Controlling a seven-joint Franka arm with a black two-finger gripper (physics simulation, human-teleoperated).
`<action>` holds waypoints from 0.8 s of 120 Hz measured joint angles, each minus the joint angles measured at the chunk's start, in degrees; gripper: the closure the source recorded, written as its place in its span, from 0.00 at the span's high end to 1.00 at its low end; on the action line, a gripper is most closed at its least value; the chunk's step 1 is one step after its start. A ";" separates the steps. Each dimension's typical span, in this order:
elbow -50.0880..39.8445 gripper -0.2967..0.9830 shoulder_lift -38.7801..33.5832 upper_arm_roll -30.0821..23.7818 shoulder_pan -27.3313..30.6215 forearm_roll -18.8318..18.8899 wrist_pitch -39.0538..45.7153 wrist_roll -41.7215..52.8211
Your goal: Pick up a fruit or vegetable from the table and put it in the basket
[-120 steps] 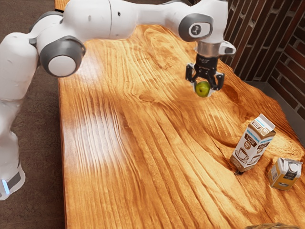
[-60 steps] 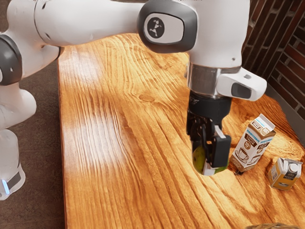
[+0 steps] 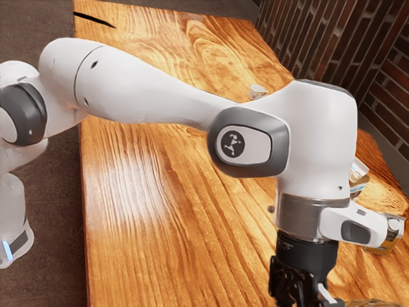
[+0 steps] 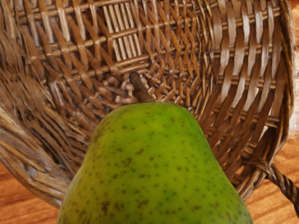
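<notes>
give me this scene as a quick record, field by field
fruit: pear, green with brown specks, stem visible
container: wicker basket, brown
pear position: over or in the basket, cannot tell which
placement done: cannot tell
surface: wooden table
other items: two cartons, both partly behind the arm; small pale object, unidentified
background: brick wall

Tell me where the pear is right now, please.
In the wrist view, the pear is close under the gripper, against the inside of the basket; the exterior view has the gripper at the lower right, by the basket's rim.
</notes>
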 joint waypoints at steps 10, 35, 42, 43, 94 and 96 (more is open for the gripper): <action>0.03 0.50 0.52 -2.10 1.05 -1.59 3.11 0.06; 0.07 0.45 4.39 -7.87 14.35 -4.35 10.93 1.02; 0.07 0.44 4.84 -8.55 15.25 -4.52 12.33 1.25; 0.07 0.44 4.87 -8.62 15.29 -4.54 12.50 1.28; -0.43 0.74 2.69 -11.85 14.13 -5.31 18.37 4.25; -0.47 0.75 1.99 -11.90 13.53 -5.28 18.41 4.43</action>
